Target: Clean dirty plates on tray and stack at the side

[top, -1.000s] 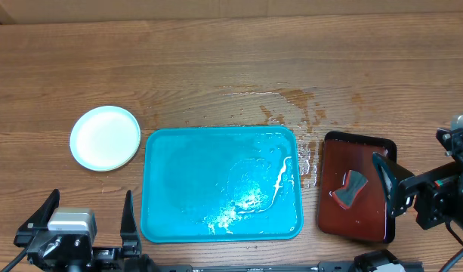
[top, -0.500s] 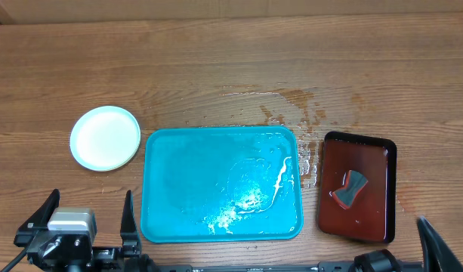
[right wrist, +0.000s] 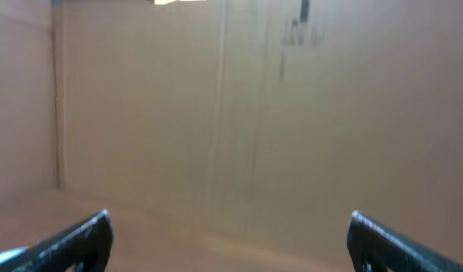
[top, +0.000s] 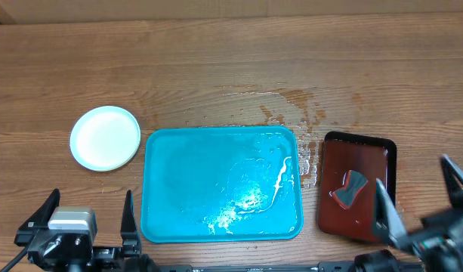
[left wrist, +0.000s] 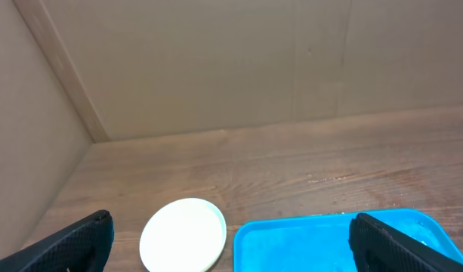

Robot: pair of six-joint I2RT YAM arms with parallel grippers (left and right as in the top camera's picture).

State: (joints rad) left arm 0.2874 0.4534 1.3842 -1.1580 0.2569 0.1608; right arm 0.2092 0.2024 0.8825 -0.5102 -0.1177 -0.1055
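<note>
A stack of white plates (top: 105,137) with a pale rim sits on the table left of the turquoise tray (top: 186,181); only the top plate shows and it looks clean. The tray holds no plates, only streaks of water. Both show in the left wrist view, the plates (left wrist: 183,235) and the tray (left wrist: 307,242). My left gripper (top: 87,215) is open and empty at the front left edge. My right gripper (top: 420,200) is open and empty at the front right, beside the red-brown tray; its wrist view (right wrist: 229,242) shows only a blurred cardboard wall.
A dark red-brown tray (top: 367,159) at the right holds a grey sponge (top: 350,189). Spilled water (top: 291,106) lies on the wood behind and between the two trays. Cardboard walls (left wrist: 216,68) close off the back and left.
My right arm left the red-brown tray's right edge, dropped almost out of view, and now shows again at the front right corner. The left arm, plates and trays have not moved.
</note>
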